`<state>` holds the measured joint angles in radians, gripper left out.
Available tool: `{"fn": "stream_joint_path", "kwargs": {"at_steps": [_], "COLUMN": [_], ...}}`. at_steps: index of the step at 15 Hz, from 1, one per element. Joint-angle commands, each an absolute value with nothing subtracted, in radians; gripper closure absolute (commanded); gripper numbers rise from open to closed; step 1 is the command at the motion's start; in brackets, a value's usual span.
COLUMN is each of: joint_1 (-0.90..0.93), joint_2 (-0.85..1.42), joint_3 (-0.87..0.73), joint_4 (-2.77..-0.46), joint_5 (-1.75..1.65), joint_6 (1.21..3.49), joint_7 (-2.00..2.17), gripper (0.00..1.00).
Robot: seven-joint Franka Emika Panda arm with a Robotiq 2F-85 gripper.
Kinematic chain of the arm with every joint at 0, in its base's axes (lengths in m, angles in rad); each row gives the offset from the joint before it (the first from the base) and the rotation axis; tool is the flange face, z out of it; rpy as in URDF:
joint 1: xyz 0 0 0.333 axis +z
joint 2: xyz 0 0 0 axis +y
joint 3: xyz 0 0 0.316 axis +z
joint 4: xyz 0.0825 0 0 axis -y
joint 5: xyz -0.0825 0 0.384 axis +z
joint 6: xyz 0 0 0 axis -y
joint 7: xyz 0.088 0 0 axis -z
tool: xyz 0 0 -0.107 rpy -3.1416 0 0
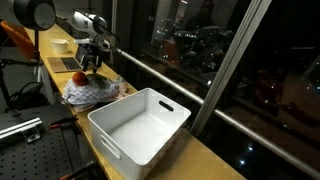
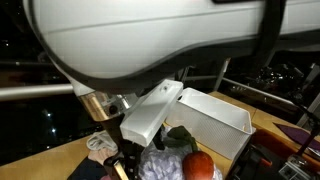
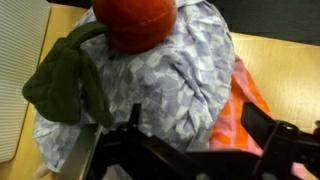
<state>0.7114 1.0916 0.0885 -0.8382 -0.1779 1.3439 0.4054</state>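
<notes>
Cloth of pale blue-grey with a checkered print (image 3: 180, 75) lay heaped on the wooden bench (image 1: 212, 162), just beside the white plastic tub (image 1: 140, 120) — a round red lump (image 3: 135, 22) on top, dark green plush leaves attached to it. The black gripper (image 3: 190, 140) hung over it, spread wide, holding nothing.

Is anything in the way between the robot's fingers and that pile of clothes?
No, nothing I can see is in the way. The open fingers hang right above the pile of clothes, facing straight at it. The white bin sits off to the side.
</notes>
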Motion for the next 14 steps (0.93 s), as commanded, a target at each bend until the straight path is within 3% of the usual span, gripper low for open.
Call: {"fn": "stream_joint_path", "kwargs": {"at_steps": [1,10,11,12,14], "joint_1": [0.705,0.589,0.579,0.569,0.55], "joint_2": [1.118,1.112,1.106,1.093,1.049], "joint_3": [0.071,0.049,0.052,0.054,0.061], "joint_4": [-0.835,-1.12,-1.143,-1.168,-1.235], "joint_5": [-0.196,-0.183,-0.182,-0.18,-0.174], "joint_6": [1.354,1.789,1.819,1.846,1.916], "joint_7": [0.4,0.389,0.383,0.378,0.364], "gripper": [0.0,0.0,0.25,0.26,0.41]}}
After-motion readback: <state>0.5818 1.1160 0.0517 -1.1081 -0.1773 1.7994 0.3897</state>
